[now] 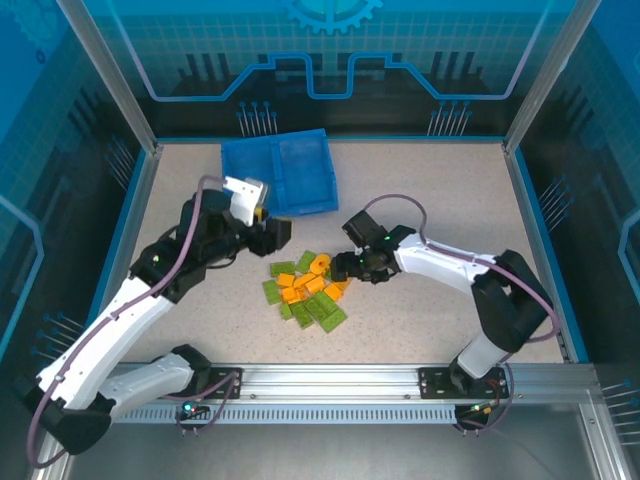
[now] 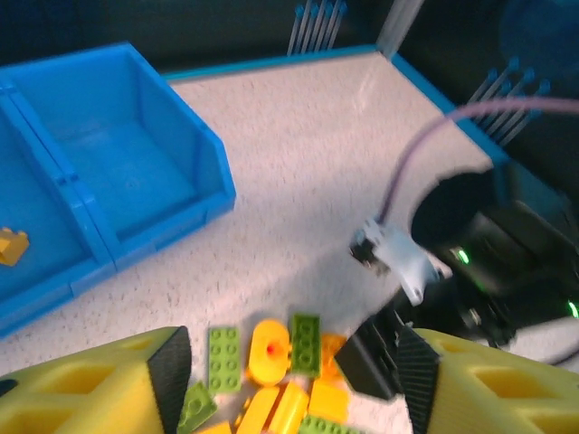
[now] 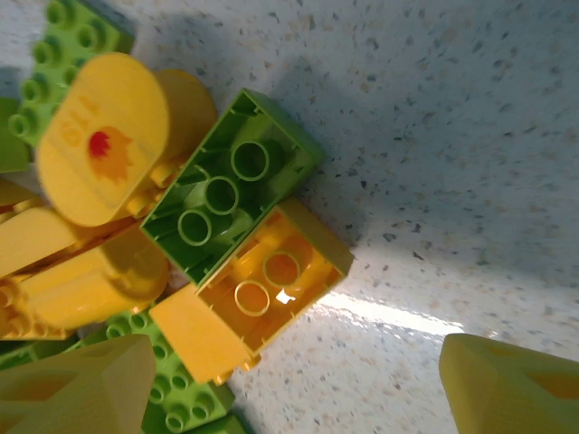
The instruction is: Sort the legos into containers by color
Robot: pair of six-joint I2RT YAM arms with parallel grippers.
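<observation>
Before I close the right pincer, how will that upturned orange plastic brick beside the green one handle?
Probably stiff and light: the upturned orange plastic brick shows thin walls and open tubes underneath. Its glossy sides may slip in the right pincer. It lies against the upturned green plastic brick, so a push would likely shove both.

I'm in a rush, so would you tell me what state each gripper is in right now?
Left gripper: open, fingers wide apart, holding nothing.
Right gripper: open, holding nothing, near an orange lego.
</observation>
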